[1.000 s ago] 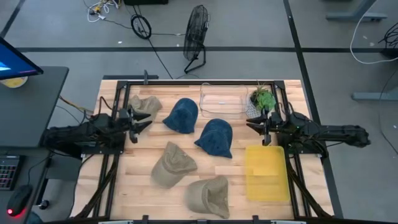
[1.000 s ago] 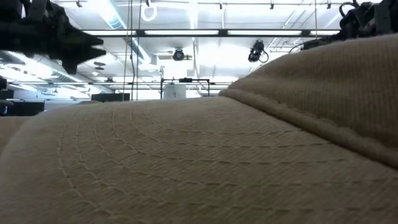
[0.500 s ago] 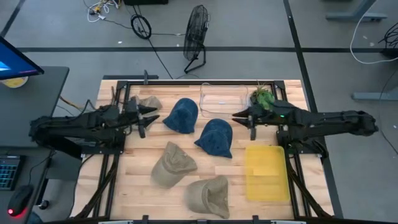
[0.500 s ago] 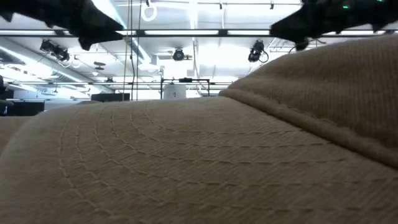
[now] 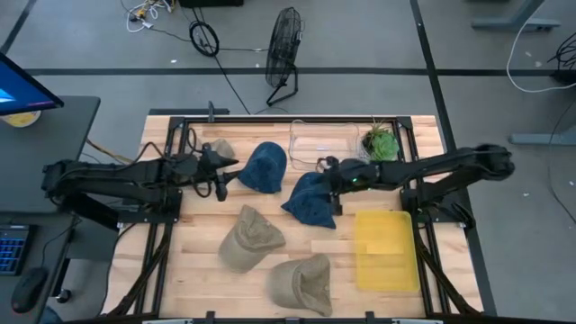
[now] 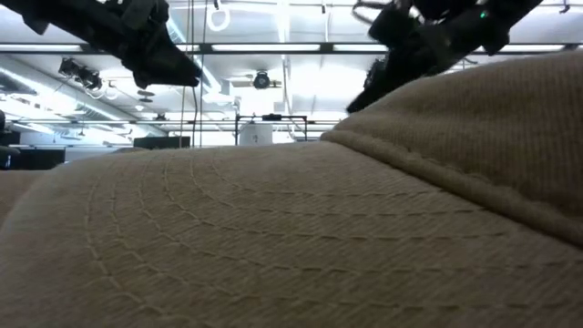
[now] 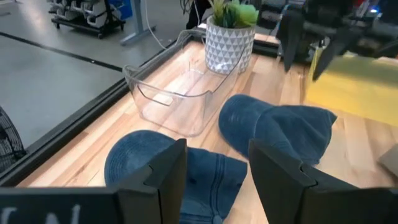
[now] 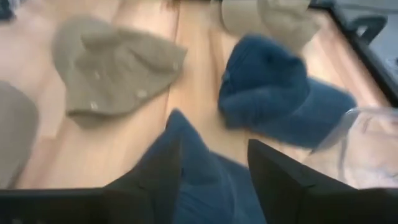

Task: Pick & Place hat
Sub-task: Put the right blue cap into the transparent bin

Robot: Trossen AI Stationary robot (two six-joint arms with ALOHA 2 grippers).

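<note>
Two blue hats lie mid-table: one (image 5: pixel 263 166) toward the far side, one (image 5: pixel 310 200) nearer the right. My left gripper (image 5: pixel 220 173) stands open just left of the far blue hat (image 7: pixel 155 171), its fingers above the hat's left part. My right gripper (image 5: pixel 324 171) is open over the far edge of the other blue hat (image 8: pixel 193 174), whose raised crown shows between the fingers. Three khaki hats rest on the wood: one (image 5: pixel 250 238) near the middle, one (image 5: pixel 301 283) at the near edge, one (image 5: pixel 216 147) at the far left.
A clear plastic bin (image 5: pixel 322 144) and a potted plant (image 5: pixel 380 142) stand at the far edge. A yellow tray (image 5: pixel 385 250) lies at the right. A black frame (image 5: pixel 171 135) borders the table. In the low view the near khaki hat (image 6: pixel 291 237) blocks the tabletop.
My left gripper has moved toward the table's right, up to the far blue hat. My right gripper has reached toward the table's left, from beside the plant to over the other blue hat. The hats lie as before.
</note>
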